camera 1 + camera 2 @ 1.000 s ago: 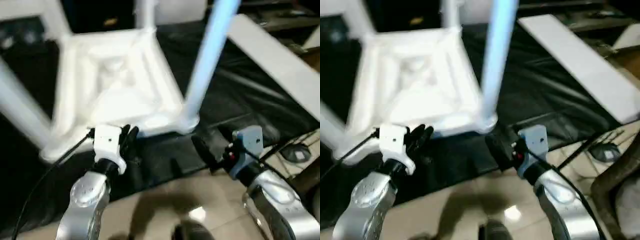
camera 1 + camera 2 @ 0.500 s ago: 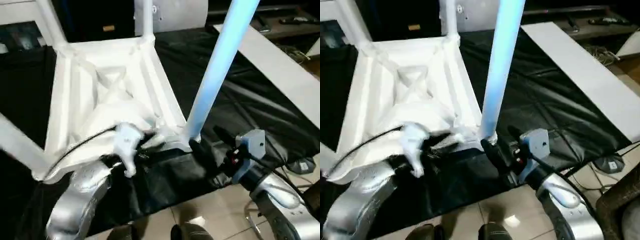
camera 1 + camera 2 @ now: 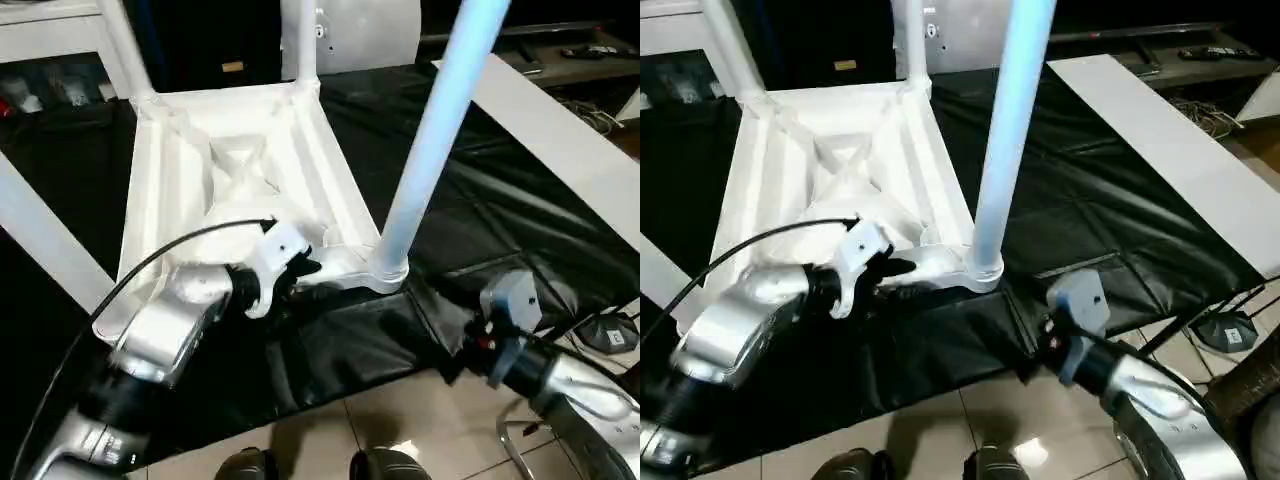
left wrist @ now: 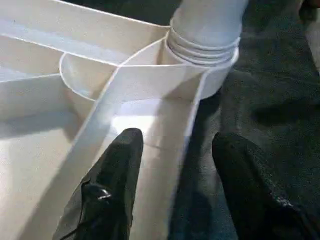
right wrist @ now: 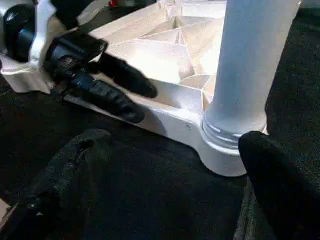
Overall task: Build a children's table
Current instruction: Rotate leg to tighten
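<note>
With rim between them, left claw [image 4: 172, 200] fingers [image 4: 117, 185] apart, straddling table top [image 3: 180, 190].

A large work surface under wrinkled black cloth [image 3: 480, 200] carries the upturned white plastic children's table [image 3: 240, 170] and a long white board [image 3: 560, 140].

Black cloth [image 3: 500, 220] over bench; glossy tiled floor [image 3: 940, 430], possibly beige.
</note>
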### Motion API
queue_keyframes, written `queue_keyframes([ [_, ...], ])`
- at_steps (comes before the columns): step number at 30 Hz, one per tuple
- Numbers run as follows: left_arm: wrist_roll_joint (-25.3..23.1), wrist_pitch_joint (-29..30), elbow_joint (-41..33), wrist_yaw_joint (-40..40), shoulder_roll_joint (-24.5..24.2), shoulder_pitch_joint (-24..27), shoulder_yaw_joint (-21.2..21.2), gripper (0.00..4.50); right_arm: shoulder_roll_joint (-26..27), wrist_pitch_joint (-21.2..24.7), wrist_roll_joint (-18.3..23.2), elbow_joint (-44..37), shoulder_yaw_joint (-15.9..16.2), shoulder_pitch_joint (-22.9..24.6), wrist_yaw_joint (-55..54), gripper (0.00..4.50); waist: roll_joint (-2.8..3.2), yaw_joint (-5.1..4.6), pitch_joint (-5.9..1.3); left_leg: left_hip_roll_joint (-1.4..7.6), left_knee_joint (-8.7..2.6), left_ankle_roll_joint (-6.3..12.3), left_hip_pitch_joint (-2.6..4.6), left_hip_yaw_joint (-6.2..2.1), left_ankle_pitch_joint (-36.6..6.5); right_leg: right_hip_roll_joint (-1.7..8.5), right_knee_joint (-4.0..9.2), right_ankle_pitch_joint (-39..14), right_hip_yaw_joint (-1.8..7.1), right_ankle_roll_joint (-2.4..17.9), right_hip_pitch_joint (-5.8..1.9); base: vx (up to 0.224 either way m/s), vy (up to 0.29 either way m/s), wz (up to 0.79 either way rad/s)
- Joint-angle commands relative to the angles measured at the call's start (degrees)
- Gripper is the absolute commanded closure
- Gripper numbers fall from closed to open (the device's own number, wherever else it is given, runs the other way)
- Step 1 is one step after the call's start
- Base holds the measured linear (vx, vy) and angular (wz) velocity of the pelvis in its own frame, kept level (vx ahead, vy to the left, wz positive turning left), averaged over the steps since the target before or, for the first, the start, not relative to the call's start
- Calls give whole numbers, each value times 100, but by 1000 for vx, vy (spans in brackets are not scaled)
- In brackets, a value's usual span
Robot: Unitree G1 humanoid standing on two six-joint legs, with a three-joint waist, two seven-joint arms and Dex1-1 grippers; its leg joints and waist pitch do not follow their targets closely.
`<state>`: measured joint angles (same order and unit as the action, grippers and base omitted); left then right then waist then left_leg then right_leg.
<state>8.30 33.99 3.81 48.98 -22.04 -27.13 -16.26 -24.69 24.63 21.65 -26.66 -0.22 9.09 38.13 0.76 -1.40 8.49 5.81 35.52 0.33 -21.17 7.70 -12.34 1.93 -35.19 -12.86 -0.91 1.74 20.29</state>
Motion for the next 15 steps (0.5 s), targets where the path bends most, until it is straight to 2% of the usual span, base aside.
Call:
queue_keyframes([
  [1,105,55,130,223,-46,-71,-106,217,-64,1,-14,3,-21,13,57,0,24,-1,-354,693,-528,406,36,-308,-833,756,436,-657,352,1473,-156,0,0,0],
  [3,32,-137,384,197,0,-167,-147,217,-98,-51,-13,12,-16,5,27,0,3,11,-418,683,-477,668,0,-276,-260,755,361,206,329,1582,-177,0,0,0],
  [4,1,-192,421,170,15,-174,-149,217,-97,-56,-16,11,-15,5,26,0,7,20,-436,682,-456,751,-2,-267,-118,757,342,428,322,1605,-171,0,0,0],
  [5,-7,-213,441,180,27,-176,-148,217,-99,-55,-15,10,-13,3,29,0,11,14,-457,691,-434,911,-19,-262,141,760,290,842,307,1661,-171,0,0,0],
  [6,-37,-278,504,217,64,-179,-152,217,-106,-53,-15,7,-2,-3,38,0,15,21,-445,711,-433,1034,-23,-264,221,760,281,989,288,1700,-151,0,0,0],
  [7,-81,-306,573,225,63,-212,-193,217,-131,-61,-25,8,19,-18,38,0,2,18,-428,722,-439,1065,-29,-263,175,771,286,955,283,1716,-147,0,0,0],
  [9,-112,-356,619,246,56,-223,-233,217,-145,-49,-23,0,40,-24,44,0,11,25,-395,734,-465,1046,-22,-260,-130,780,331,542,276,1724,-135,0,0,0],
  [12,-96,-358,680,266,62,-252,-229,217,-137,-48,-31,-8,58,-30,32,0,-3,19,-340,745,-519,740,8,-250,-772,780,413,-419,297,1673,-110,0,0,0],
  [15,-59,-352,692,296,61,-270,-226,217,-137,-47,-27,-19,75,-31,12,0,-2,11,-327,745,-540,593,10,-249,-936,784,435,-696,310,1611,-100,0,0,0],
])
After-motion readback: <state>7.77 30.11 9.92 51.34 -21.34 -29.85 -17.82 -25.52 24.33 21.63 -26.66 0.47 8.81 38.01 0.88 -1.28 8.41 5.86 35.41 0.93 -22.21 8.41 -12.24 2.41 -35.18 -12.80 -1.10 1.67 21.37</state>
